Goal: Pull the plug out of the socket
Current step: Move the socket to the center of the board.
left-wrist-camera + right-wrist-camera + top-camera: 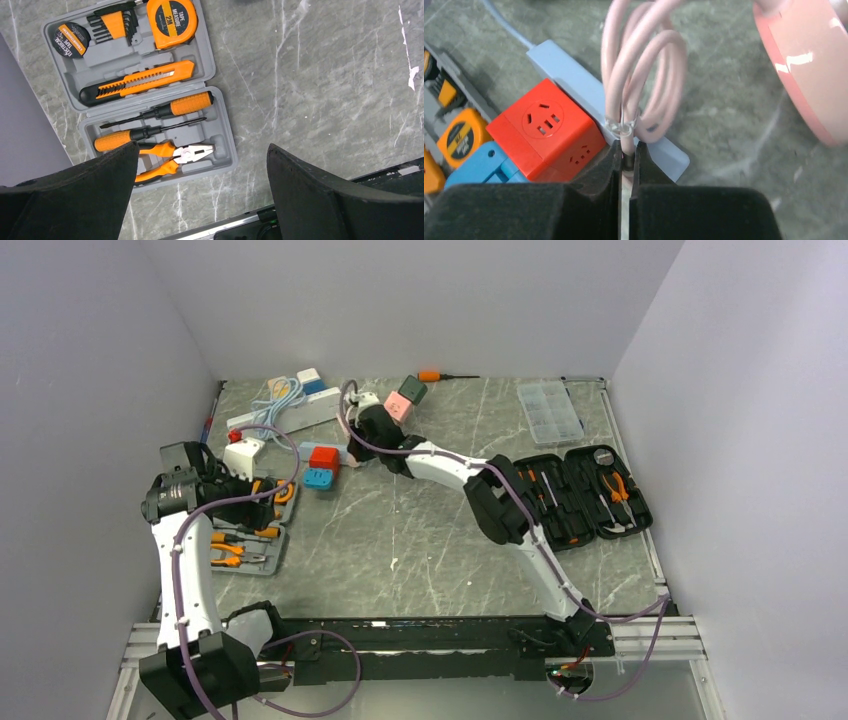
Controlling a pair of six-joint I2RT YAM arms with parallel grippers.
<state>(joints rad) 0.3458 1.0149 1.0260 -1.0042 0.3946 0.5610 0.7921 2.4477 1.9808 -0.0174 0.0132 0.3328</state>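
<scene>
Socket: light-blue power strip (285, 412), lying under the right gripper, left of the table's middle.
Right gripper (626, 150): fingers pressed together on a pink cord (614, 65), just below its tied coil, at the strip's right end.
Under the coil: light-blue power strip (569, 75) carrying a red cube socket (541, 125), with a blue cube socket (479, 167) at the red one's 8 o'clock.
Left gripper (202, 146): fingers wide apart and holding nothing, hovering over the grey tool kit (105, 55) at 9 o'clock on the table, well apart from the light-blue strip.
Plug: not made out. In the top view the arm and cord crowd the light-blue strip's right end, so whether it sits in an outlet cannot be told.
Done: the cord is gripped.
Left: judging by the grip, the pull away from the light-blue strip comes next, until the plug hangs free of its outlet.
</scene>
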